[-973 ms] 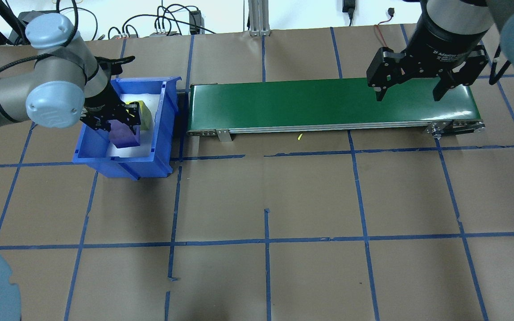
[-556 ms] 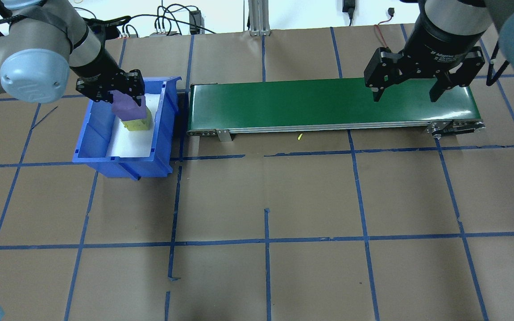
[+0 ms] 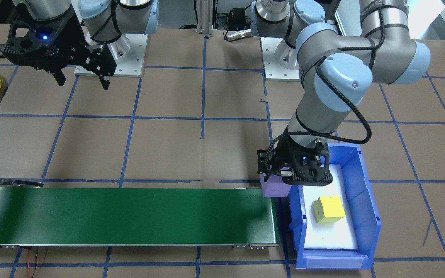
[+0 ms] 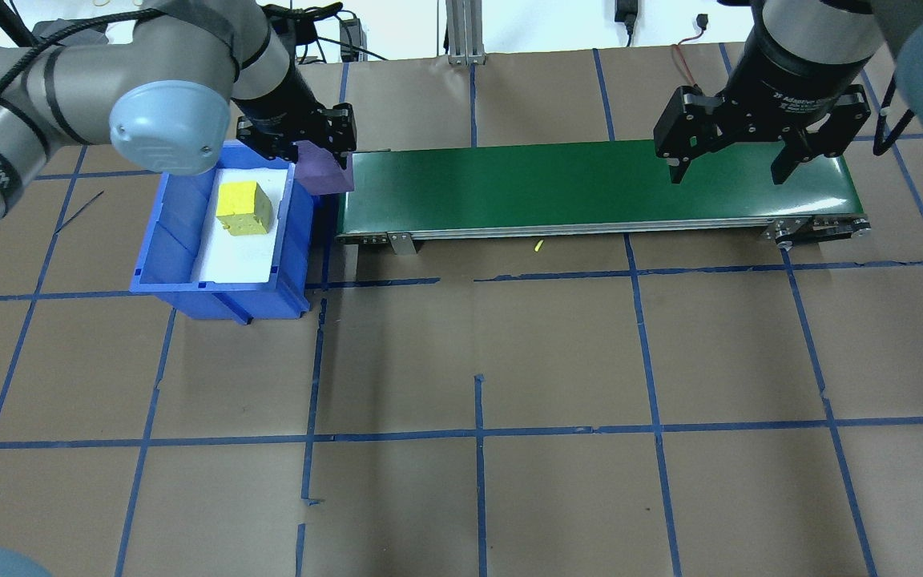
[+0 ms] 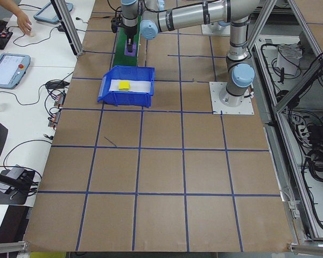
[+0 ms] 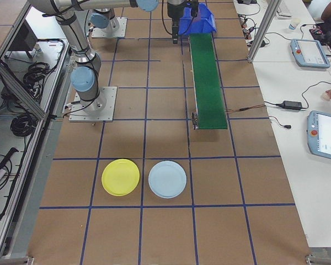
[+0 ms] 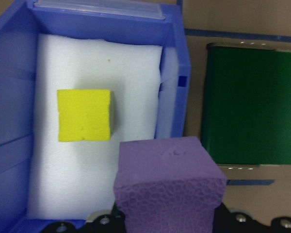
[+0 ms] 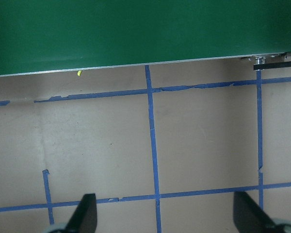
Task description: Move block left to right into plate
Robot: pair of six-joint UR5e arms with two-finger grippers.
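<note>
Two blocks are showing: a purple block is being held in the fingers of the left gripper, hanging over the gap between the blue bin and the near end of the green belt, while a yellow block is lying on the white foam inside the bin. From the left wrist view the purple block is sitting pinched at the bottom of the frame, with the yellow block up and to its left and the belt off to the right. At the belt's far end the right gripper is hanging with its fingers spread wide and gripping nothing; the right wrist view is showing both fingertips well apart above the brown papered surface. Well away from the belt's end, the yellow plate is resting on the surface just beside a pale blue plate.
</note>
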